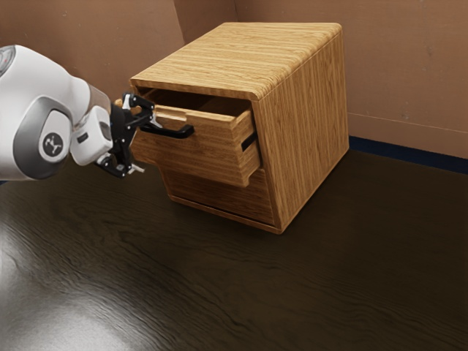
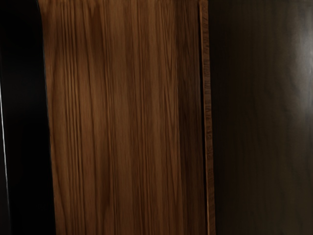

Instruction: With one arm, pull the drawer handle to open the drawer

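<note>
A wooden cabinet [image 1: 303, 110] stands on the dark table, and its upper drawer [image 1: 205, 150] is pulled partway out, with a dark gap showing behind the drawer's front. A black bar handle [image 1: 172, 132] sits on that front. My gripper [image 1: 133, 136] is at the handle's end nearest the exterior view's left. One finger is above the bar and the other well below it, so the gripper is open around the handle. In the wrist view the drawer's wood front [image 2: 122, 122] lies close under the hand.
The lower drawer [image 1: 219, 194] sits flush in the cabinet. Dark glossy tabletop [image 1: 292, 292] spreads in front and toward the exterior view's right. Brown walls [image 1: 409, 66] stand behind the cabinet. The table surface [image 2: 264, 122] also shows beside the wood front.
</note>
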Controlling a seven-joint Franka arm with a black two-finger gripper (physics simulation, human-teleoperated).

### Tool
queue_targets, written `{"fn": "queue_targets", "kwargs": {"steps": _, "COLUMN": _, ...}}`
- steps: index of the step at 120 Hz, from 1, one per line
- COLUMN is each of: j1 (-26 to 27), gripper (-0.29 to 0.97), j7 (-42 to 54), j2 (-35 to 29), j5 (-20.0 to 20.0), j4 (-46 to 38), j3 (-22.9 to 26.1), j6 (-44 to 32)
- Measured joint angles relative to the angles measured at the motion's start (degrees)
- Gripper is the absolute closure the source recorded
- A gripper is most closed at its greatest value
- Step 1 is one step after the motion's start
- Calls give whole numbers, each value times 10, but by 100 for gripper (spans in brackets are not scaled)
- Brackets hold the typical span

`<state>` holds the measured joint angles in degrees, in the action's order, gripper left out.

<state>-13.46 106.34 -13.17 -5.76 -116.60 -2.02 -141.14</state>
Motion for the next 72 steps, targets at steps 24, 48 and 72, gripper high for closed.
{"fn": "queue_targets", "kwargs": {"steps": 24, "j1": 0, "gripper": 1, "j7": 0, "j2": -37, "j5": 1, "j4": -35, "j3": -4, "j6": 5}}
{"fn": "queue_targets", "kwargs": {"steps": 48, "j1": 8, "gripper": 4, "j7": 1, "j2": -70, "j5": 9, "j4": -62, "j3": -21, "j6": 11}}
{"fn": "queue_targets", "kwargs": {"steps": 72, "j1": 5, "gripper": 1, "j7": 1, "j2": -96, "j5": 9, "j4": -79, "j3": -22, "j6": 32}}
